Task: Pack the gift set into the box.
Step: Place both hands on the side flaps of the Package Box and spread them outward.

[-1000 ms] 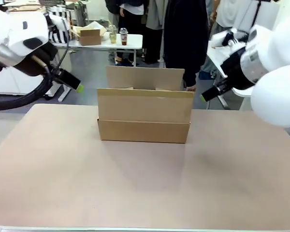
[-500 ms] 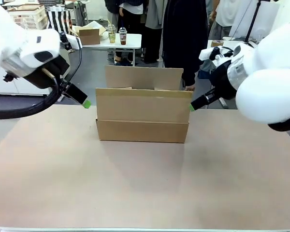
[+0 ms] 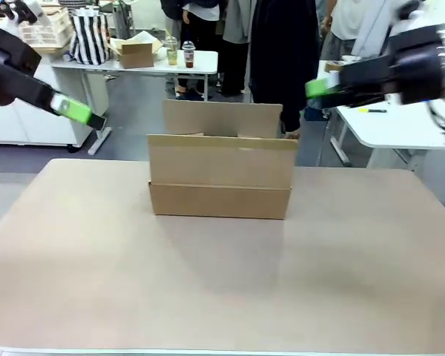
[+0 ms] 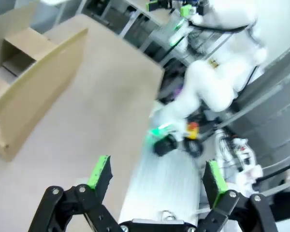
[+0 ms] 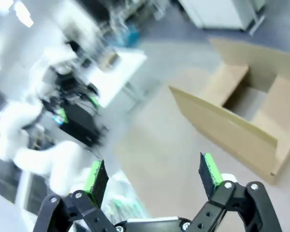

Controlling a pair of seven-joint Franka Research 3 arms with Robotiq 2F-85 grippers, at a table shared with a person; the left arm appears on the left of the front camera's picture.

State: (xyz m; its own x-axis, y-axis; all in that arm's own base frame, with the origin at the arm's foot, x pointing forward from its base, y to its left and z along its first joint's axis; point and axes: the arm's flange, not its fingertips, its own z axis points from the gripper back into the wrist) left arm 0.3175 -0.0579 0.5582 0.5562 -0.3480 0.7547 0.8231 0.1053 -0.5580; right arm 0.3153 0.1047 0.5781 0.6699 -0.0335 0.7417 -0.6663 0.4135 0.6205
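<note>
The box (image 3: 221, 178), a plain brown carton with its flaps up, stands open at the middle of the table. My left gripper (image 3: 77, 111) hangs high to its left and my right gripper (image 3: 320, 89) high to its right, both well clear of it. In the left wrist view the left gripper (image 4: 157, 175) is open and empty, with the box (image 4: 34, 92) at upper left. In the right wrist view the right gripper (image 5: 152, 174) is open and empty too, and the box (image 5: 232, 121) shows a bare inside. The gift set is out of view.
A person in dark clothes (image 3: 282, 59) stands just behind the box, one hand (image 3: 291, 135) near its far right corner. The tan table (image 3: 222, 282) stretches in front of the box. White tables with cups and a small carton (image 3: 137, 53) stand in the background.
Both grippers were already high to either side of the box half a second ago; they have swung up and outward, away from it. The box has not moved.
</note>
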